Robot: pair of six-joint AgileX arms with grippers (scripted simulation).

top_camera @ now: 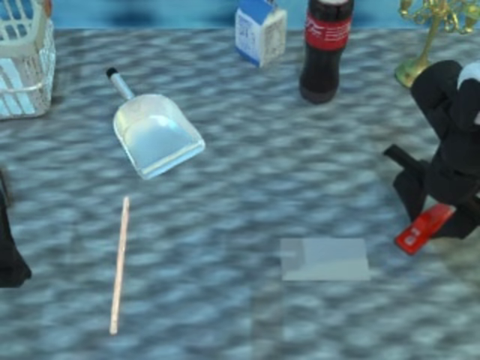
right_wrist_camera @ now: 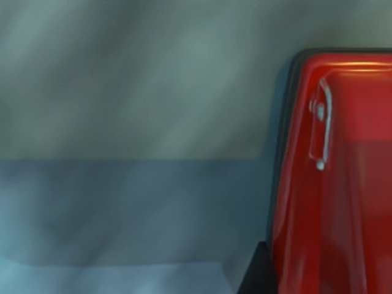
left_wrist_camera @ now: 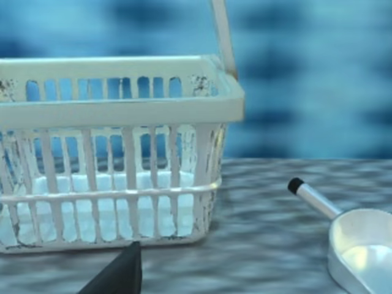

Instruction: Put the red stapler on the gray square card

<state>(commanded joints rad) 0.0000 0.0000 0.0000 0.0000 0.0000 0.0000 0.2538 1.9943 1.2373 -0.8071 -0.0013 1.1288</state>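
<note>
The red stapler [top_camera: 420,231] is at the table's right side, a short way right of the gray square card [top_camera: 326,259], which lies flat and bare. My right gripper [top_camera: 444,220] is shut on the stapler's far end, and its near end sticks out toward the card. In the right wrist view the glossy red stapler [right_wrist_camera: 343,184] fills one side, with a dark fingertip [right_wrist_camera: 257,272] against it. My left gripper [top_camera: 9,262] is parked at the table's left edge, open, and one of its dark fingertips [left_wrist_camera: 122,274] shows in the left wrist view.
A white basket [top_camera: 22,67] [left_wrist_camera: 110,153] stands at the back left, with a silver scoop [top_camera: 157,135] [left_wrist_camera: 361,251] beside it. A wooden stick [top_camera: 120,262] lies front left. A milk carton [top_camera: 260,34], cola bottle [top_camera: 326,49] and gold candelabra [top_camera: 427,37] line the back.
</note>
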